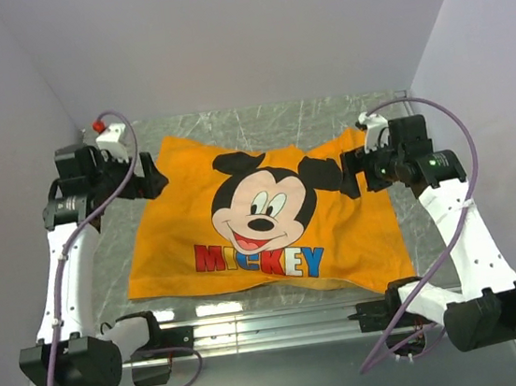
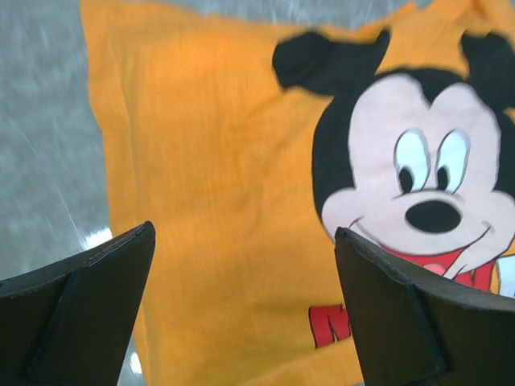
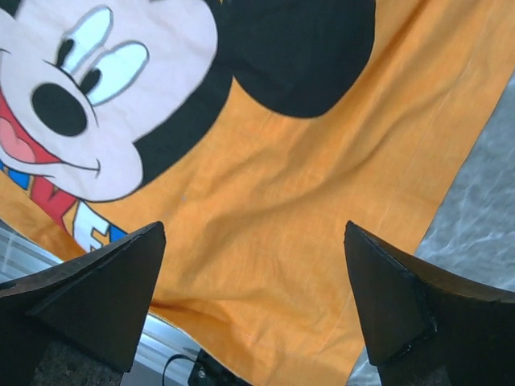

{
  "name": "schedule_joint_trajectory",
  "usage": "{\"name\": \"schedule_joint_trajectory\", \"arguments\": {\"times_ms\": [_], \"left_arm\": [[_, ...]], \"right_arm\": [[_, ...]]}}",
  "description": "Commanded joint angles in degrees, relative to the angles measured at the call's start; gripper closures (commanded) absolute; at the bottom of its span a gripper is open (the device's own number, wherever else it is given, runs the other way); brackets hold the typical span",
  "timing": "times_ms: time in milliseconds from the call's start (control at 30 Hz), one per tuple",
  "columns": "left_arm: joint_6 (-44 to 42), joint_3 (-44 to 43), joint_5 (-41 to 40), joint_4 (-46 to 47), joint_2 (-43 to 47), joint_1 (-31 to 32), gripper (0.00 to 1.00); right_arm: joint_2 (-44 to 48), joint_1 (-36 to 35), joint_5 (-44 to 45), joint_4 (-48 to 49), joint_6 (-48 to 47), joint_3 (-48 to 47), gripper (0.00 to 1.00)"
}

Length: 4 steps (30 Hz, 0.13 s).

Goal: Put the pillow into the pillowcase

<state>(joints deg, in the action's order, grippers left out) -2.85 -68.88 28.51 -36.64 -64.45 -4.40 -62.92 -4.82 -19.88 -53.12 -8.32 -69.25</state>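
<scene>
The orange pillowcase (image 1: 261,216) lies spread on the table with the Mickey Mouse face and the "MICKEY" lettering up. It also shows in the left wrist view (image 2: 217,161) and in the right wrist view (image 3: 306,201). The pillow does not show in any view. My left gripper (image 1: 153,182) is open and empty, held over the case's left part (image 2: 243,232). My right gripper (image 1: 350,174) is open and empty, held over the case's right part near Mickey's ear (image 3: 254,227).
The table (image 1: 324,119) has a grey marbled top between white walls. An aluminium rail (image 1: 274,323) runs along the near edge between the arm bases. A small red knob (image 1: 99,126) sits at the back left corner.
</scene>
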Motion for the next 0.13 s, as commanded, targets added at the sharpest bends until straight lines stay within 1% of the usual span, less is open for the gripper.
{"name": "schedule_joint_trajectory", "arguments": {"times_ms": [0,100], "left_arm": [[-1.19,5.06,-2.06,-1.76,1.42,0.01,0.01],[-1.37,6.65,-2.23,-0.80,3.09,0.01,0.00]], "right_arm": [[3.23,0.25,1.34,2.50,0.93,2.80,0.01],[4.38,0.25,0.98,2.59,1.20,4.21,0.00]]}}
